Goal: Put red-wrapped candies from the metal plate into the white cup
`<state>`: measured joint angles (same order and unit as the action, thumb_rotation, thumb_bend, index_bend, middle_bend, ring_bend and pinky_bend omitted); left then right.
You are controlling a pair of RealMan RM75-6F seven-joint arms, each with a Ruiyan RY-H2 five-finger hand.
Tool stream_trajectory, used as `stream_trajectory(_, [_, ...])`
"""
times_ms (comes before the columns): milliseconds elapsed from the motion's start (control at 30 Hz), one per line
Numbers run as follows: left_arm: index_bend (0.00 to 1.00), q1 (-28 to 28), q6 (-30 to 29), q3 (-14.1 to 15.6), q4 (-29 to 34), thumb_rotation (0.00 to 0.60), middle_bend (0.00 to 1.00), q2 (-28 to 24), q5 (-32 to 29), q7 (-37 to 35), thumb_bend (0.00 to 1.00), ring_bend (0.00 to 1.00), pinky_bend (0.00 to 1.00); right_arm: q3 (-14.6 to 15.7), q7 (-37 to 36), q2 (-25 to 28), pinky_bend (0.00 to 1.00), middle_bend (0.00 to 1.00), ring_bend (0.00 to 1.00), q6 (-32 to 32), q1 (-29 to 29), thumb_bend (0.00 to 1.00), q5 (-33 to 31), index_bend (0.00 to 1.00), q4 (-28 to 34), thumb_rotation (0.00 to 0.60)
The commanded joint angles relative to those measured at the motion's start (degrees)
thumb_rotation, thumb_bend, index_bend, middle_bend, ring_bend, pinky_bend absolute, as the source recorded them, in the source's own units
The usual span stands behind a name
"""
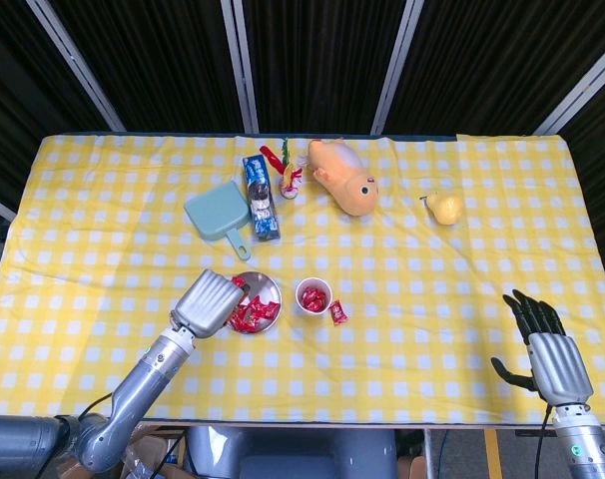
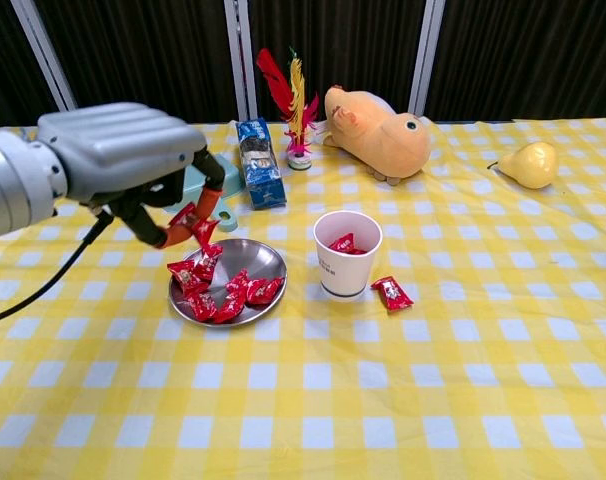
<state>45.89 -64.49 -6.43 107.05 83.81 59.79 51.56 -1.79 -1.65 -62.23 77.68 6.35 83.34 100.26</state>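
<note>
The metal plate [image 2: 251, 257] holds several red-wrapped candies [image 2: 226, 294] near the table's middle. My left hand [image 2: 123, 160] hangs above the plate's left rim and pinches one red candy [image 2: 194, 222] between its fingertips. In the head view the left hand [image 1: 211, 301] covers the left side of the plate [image 1: 267, 295]. The white cup [image 2: 347, 252] stands just right of the plate with red candies inside, also seen as the cup [image 1: 313, 295]. One loose candy [image 2: 391, 292] lies on the cloth right of the cup. My right hand [image 1: 542, 349] rests open near the front right edge, holding nothing.
Behind the plate lie a teal dustpan [image 2: 188, 180] and a blue packet [image 2: 258, 165]. A feathered shuttlecock [image 2: 288, 100] and an orange plush toy [image 2: 378, 125] stand at the back, with a yellow pear [image 2: 531, 163] far right. Yellow checked cloth covers the table.
</note>
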Motion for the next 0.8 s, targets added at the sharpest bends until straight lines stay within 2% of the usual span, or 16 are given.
stream_trajectory(33, [0.54, 3.38, 0.74, -3.64, 1.01, 0.600, 0.99, 1.89, -4.16, 2.39, 0.42, 1.00, 1.00, 0.04, -0.04, 0.07, 0.00, 0.00, 0.00, -0.03, 0.03, 0.34, 0.10, 0.00, -0.01, 0.600])
stream_trajectory(167, [0.54, 6.78, 1.29, -6.40, 0.27, 0.600, 0.99, 5.02, -8.59, 5.32, 0.42, 1.00, 1.00, -0.06, -0.68, 0.23, 0.00, 0.00, 0.00, 0.00, -0.02, 0.34, -0.09, 0.00, -0.06, 0.600])
stream_trajectory(367, [0.54, 13.60, 0.36, -10.04, -4.63, 0.600, 0.99, 12.79, -16.26, 11.13, 0.42, 1.00, 1.00, 0.05, -1.71, 0.66, 0.00, 0.00, 0.00, -0.29, -0.04, 0.34, -0.13, 0.00, -0.10, 0.600])
stream_trajectory(633, [0.53, 19.56, 0.35, -11.74, -13.39, 0.600, 0.99, 19.84, -22.13, 13.98, 0.41, 1.00, 1.00, 0.07, -2.45, 0.89, 0.00, 0.00, 0.00, -0.64, 0.02, 0.34, -0.33, 0.00, 0.04, 0.600])
stream_trajectory(800, [0.52, 21.45, 0.65, -11.89, -17.57, 0.600, 0.99, 22.39, -25.00, 14.14, 0.38, 0.99, 1.00, 0.06, -2.73, 1.01, 0.00, 0.00, 0.00, -0.86, 0.11, 0.34, -0.39, 0.00, 0.06, 0.600])
